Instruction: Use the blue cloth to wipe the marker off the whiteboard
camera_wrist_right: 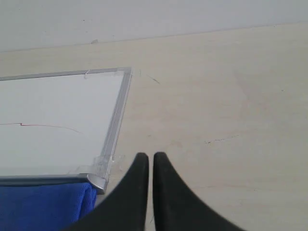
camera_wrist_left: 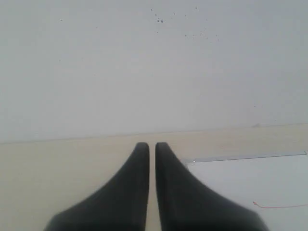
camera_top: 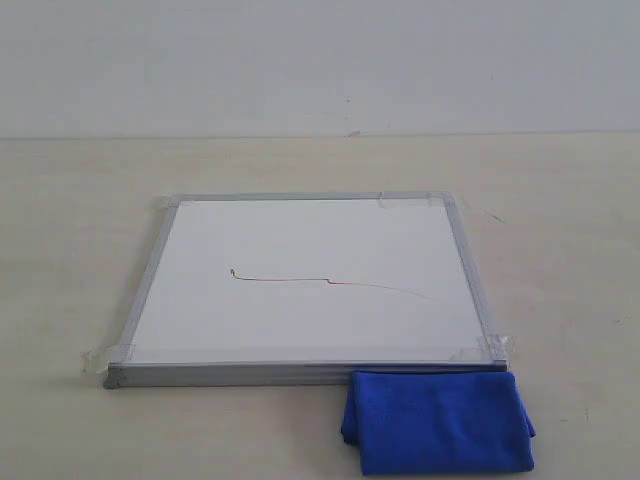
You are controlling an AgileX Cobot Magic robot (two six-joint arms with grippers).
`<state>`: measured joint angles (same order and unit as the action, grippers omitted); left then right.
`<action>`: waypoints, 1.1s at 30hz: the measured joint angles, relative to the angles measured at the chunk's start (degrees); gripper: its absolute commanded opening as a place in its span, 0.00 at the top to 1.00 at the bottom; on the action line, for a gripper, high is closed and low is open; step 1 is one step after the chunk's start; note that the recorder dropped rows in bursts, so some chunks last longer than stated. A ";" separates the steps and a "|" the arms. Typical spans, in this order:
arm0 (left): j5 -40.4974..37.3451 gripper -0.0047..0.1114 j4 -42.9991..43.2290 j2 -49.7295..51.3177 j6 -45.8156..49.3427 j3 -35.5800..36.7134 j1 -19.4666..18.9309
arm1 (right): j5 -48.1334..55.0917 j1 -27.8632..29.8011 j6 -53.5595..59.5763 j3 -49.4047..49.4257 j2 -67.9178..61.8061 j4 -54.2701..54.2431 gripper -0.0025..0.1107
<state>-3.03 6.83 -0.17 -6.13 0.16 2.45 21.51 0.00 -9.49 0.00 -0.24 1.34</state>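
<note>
The whiteboard (camera_top: pixel 300 240) lies flat mid-table, silver-framed, with clear tape at its corners. Across its middle runs the marker (camera_top: pixel 320 282), a thin wavy red-brown line with a small dark hook at its left end. The folded blue cloth (camera_top: pixel 437 420) rests on the table against the board's near right edge. Neither gripper shows in the exterior view. My left gripper (camera_wrist_left: pixel 151 147) is shut and empty, off the whiteboard (camera_wrist_left: pixel 250 187) beside a corner, with the marker (camera_wrist_left: pixel 279 206) in sight. My right gripper (camera_wrist_right: pixel 150 156) is shut and empty over bare table, beside the whiteboard (camera_wrist_right: pixel 53 120) and the blue cloth (camera_wrist_right: pixel 43 207).
The pale beige table (camera_top: pixel 560 230) spreads around the board on all sides. A plain light wall (camera_top: pixel 320 60) stands at the table's far edge.
</note>
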 measured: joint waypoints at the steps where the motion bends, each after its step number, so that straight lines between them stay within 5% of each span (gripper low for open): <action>1: 0.00 0.92 0.00 0.00 0.00 0.00 0.00 | 0.00 0.00 0.00 0.00 0.00 0.00 0.97; 24: 0.00 0.92 0.00 0.00 0.00 0.00 0.00 | 0.42 0.00 0.36 -0.38 0.00 0.00 0.97; 33: 0.00 0.92 0.00 0.00 0.00 0.00 0.00 | 5.62 0.00 0.27 -21.89 0.12 -1.34 0.97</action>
<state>-3.03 6.83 -0.17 -6.13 0.16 2.45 27.13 0.00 -9.23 -21.88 -0.12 0.00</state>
